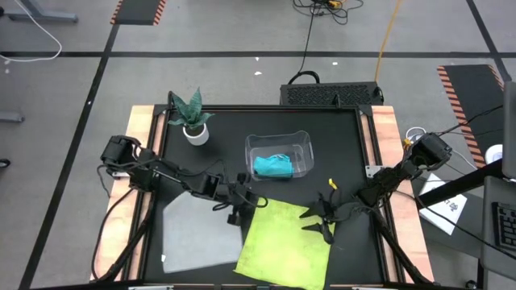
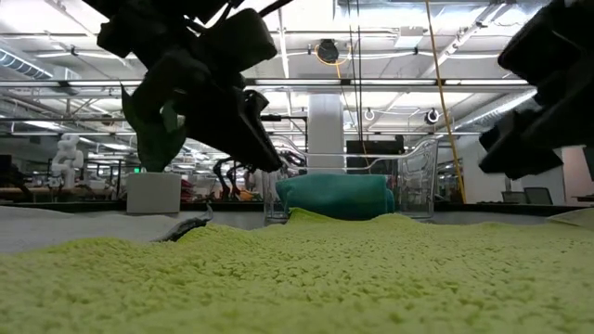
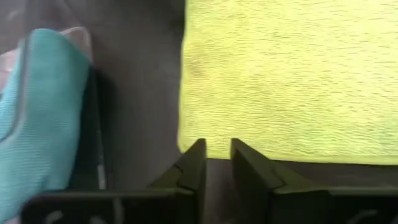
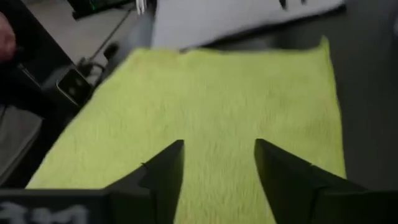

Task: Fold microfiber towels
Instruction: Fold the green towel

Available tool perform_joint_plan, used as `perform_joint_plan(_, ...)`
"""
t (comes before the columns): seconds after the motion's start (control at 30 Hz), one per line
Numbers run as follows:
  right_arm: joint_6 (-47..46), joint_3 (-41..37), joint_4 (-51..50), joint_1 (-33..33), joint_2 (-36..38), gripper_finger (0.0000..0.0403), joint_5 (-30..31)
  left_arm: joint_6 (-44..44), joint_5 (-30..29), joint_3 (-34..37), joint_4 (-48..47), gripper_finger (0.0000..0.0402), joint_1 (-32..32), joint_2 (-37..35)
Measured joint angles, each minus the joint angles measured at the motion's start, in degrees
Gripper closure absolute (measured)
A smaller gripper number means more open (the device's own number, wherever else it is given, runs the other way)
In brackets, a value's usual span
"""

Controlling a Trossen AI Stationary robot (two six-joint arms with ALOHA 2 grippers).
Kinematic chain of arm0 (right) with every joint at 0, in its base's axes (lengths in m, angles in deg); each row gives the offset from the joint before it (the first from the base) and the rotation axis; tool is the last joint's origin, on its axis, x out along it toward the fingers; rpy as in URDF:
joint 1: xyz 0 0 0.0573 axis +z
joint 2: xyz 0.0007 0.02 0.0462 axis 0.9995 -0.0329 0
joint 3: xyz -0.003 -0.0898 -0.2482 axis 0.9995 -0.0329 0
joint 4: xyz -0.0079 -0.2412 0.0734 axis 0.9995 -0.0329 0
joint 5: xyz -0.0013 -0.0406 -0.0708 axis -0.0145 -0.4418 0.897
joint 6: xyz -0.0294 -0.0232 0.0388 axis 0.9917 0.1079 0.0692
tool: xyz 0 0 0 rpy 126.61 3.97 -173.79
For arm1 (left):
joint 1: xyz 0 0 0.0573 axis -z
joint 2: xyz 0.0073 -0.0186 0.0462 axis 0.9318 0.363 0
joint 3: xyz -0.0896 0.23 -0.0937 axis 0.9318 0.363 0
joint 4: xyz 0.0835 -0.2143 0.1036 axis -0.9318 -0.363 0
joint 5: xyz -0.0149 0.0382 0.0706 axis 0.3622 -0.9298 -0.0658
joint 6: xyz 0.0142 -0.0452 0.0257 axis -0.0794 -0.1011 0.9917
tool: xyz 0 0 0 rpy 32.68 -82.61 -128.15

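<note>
So the yellow-green towel [image 1: 284, 244] is laid out flat in the lower middle of the high view, overlapping the right edge of the light grey towel [image 1: 196, 229], which is spread flat at lower left. The teal towel [image 1: 272, 166] is bunched up inside the clear plastic bin [image 1: 303, 142] just above the centre of the frame, next to a small potted plant [image 1: 192, 118] at upper left.

The left gripper [image 1: 239, 203] is parked right at the upper left corner of the yellow-green towel – in the left wrist view its fingers [image 3: 194, 165] are seen only a little apart, nothing pinched between them, with the cloth's edge just beyond the tips. The right gripper [image 1: 319, 217] is placed at the towel's upper right corner, and in the right wrist view its fingers [image 4: 163, 167] are spread wide with the yellow-green cloth lying flat underneath, not gripped.

As for progress – not much can be called done. No crease is seen in either flat towel, so neither looks folded yet, and the teal one is lumped in the bin rather than neatly folded, as far as can be told. The yellow-green towel seems to be the one being worked on, with both far corners lined up to be grabbed; then the grey and the teal are left
</note>
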Motion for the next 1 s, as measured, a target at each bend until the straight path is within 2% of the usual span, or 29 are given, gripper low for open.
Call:
perform_joint_plan(0.2, -4.69, -0.03, -4.53, 0.04, -0.01, 0.0152, -5.73, 2.30, 1.19, 0.00, -1.92, 0.0217, -0.56, 1.19)
perform_joint_plan(0.33, -6.22, -0.04, -5.81, 0.07, 0.00, 0.0146, -7.64, -1.24, -2.54, 0.03, -1.15, 0.0160, -2.78, 2.34)
perform_joint_plan(0.43, -7.05, -0.03, -6.28, 0.04, 0.01, 0.0147, -9.00, -5.34, -0.39, 0.08, -0.55, 0.0139, -5.55, 3.10)
perform_joint_plan(0.67, -6.84, -0.04, -7.51, 0.37, 3.09, 0.0155, -13.62, -9.11, 11.96, 0.04, 0.81, 0.0151, -10.80, 4.17)
perform_joint_plan(0.83, -7.22, -0.01, -13.35, 0.42, 8.65, 0.0155, -14.10, -8.62, 16.42, 0.02, 1.88, 0.0167, -11.13, 4.15)
perform_joint_plan(1.0, -9.02, -0.04, -23.75, 0.79, 14.15, 0.0155, -14.07, -7.17, 18.55, 0.07, 2.95, 0.0182, -11.13, 5.86)
